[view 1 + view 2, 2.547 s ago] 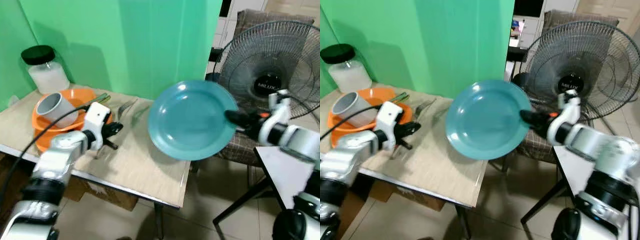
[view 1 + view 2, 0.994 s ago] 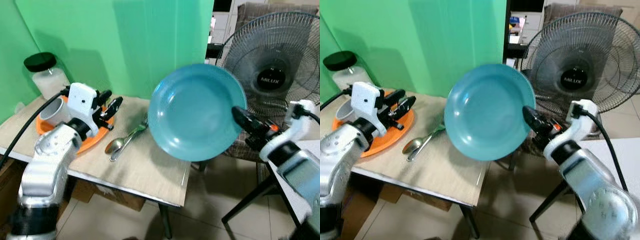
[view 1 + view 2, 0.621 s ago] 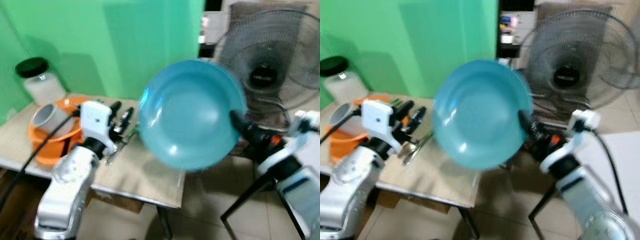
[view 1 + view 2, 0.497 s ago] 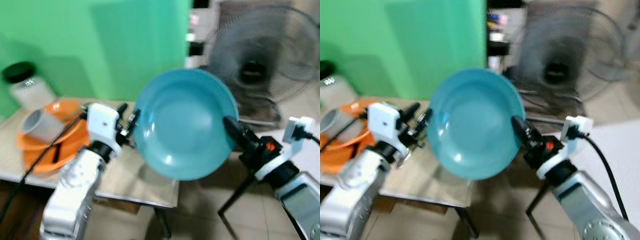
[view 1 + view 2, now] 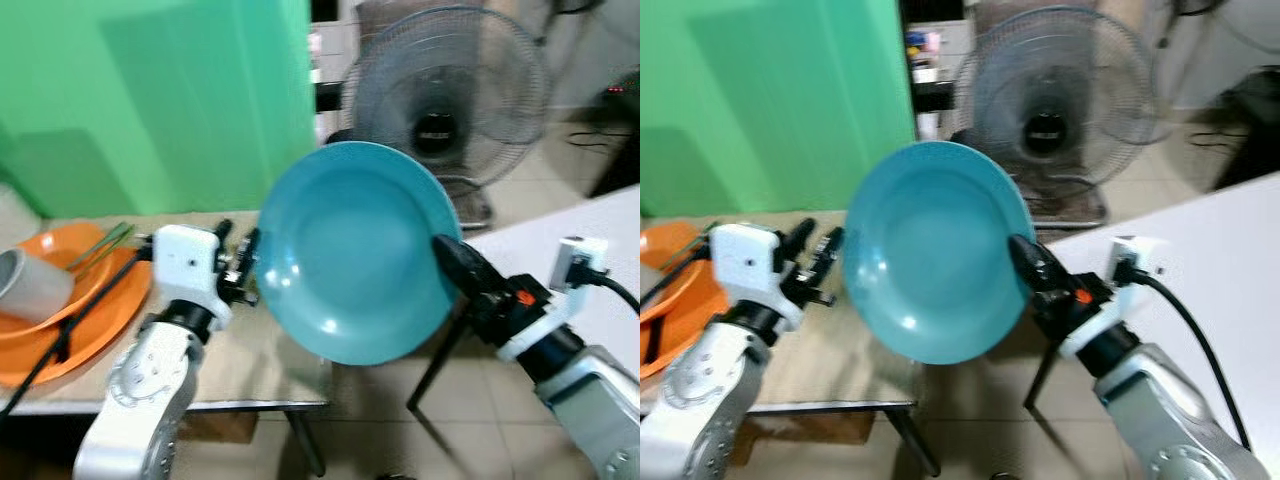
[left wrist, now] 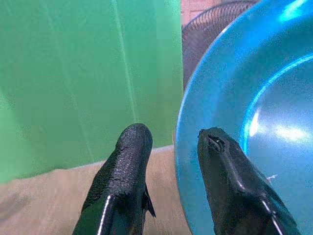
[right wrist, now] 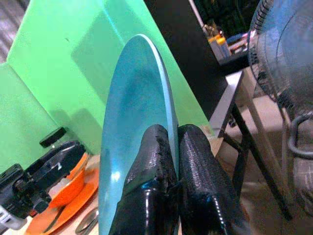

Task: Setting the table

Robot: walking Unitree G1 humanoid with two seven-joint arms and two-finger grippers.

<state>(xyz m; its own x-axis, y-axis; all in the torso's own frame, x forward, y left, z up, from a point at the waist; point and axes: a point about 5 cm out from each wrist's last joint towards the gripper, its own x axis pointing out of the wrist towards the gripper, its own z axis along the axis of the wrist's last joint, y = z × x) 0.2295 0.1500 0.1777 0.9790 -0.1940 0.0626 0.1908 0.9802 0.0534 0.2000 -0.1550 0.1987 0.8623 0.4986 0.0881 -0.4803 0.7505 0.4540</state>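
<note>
Far left on the table [image 5: 255, 365]: orange plate [image 5: 62, 310] with a grey cup [image 5: 30, 285] on it. Left gripper [image 5: 238, 266] sits just beside the teal plate's [image 5: 350, 250] left rim, fingers [image 6: 128, 161] parted, gap empty; the rim lies beyond the fingertips, not between them. Teal plate is held in the air, tilted near upright, above the table's right edge. Right gripper [image 7: 171, 147] is pinched on its right rim, one finger on each face. Fan [image 5: 445, 95] behind.

My head cameras look down past the teal plate [image 5: 350, 250] at the surface [image 5: 255, 345]; both wrist cameras face that plate [image 6: 254, 98] closely.
</note>
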